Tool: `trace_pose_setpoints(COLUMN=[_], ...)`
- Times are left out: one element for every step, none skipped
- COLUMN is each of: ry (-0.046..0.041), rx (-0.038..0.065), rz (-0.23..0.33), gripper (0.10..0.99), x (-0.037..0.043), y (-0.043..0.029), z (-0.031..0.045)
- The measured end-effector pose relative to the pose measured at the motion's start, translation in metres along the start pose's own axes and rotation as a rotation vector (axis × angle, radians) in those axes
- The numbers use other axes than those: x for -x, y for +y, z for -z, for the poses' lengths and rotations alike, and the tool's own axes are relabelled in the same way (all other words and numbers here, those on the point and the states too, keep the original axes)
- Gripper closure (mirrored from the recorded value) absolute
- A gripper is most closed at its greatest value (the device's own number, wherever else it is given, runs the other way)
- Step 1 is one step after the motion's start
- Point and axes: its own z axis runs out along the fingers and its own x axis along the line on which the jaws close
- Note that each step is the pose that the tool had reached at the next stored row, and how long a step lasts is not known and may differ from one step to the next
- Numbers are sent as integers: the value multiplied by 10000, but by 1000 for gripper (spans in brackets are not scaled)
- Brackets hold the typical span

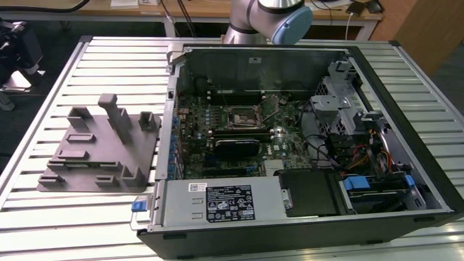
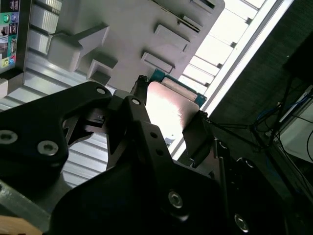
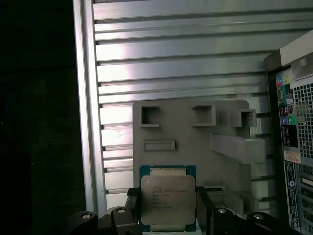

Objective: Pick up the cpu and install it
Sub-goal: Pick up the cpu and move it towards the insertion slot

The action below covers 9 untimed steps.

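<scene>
Looking along the gripper (image 3: pixel 167 192) in the first wrist view, we saw its two black jaws clenched on the cpu (image 3: pixel 167 199), one jaw pressed against each of two opposite edges. The chip lay flat between them with its silver-grey metal top facing the camera and a thin green rim showing around the metal.

Below the jaws, and apart from them, lay a grey plastic fixture block (image 3: pixel 195 142) with raised posts and shallow rectangular pockets. It rested on a tabletop (image 3: pixel 171 49) of long pale metal slats, which stretched out beyond the jaws. To one side of the jaws, past the block, stood the rear wall of an open computer case (image 3: pixel 299 147) with its small coloured ports.

In the second wrist view, taken from behind the jaws, the cpu (image 2: pixel 168 110) was caught between the same two black jaws, its metal top glaring bright and its green rim visible at the far edge. The grey block sat beyond it.

In the exterior view, the case (image 1: pixel 290 242) lay on its side on the slatted tabletop, lid off, with the motherboard exposed and a square socket (image 1: pixel 242 115) near its middle. The fixture block sat just beside the case. A section of the robot arm (image 1: pixel 268 19) rose behind the case.
</scene>
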Motion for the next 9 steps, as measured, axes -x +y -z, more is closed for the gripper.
trace_pose_setpoints(ry=[1, 1, 3, 3, 4, 2, 2, 2, 2], rx=[0, 0, -2, -2, -3, -1, -1, -1, -1], rz=[0, 0, 0, 0, 1, 1, 1, 0, 0], gripper=[545, 545, 545, 545, 545, 545, 545, 545, 545], x=[0, 0, 0, 4, 12, 21, 32, 45, 59], y=[0, 0, 0, 1, 1, 2, 3, 4, 6], z=[0, 1, 2, 2, 3, 1, 0, 0, 0])
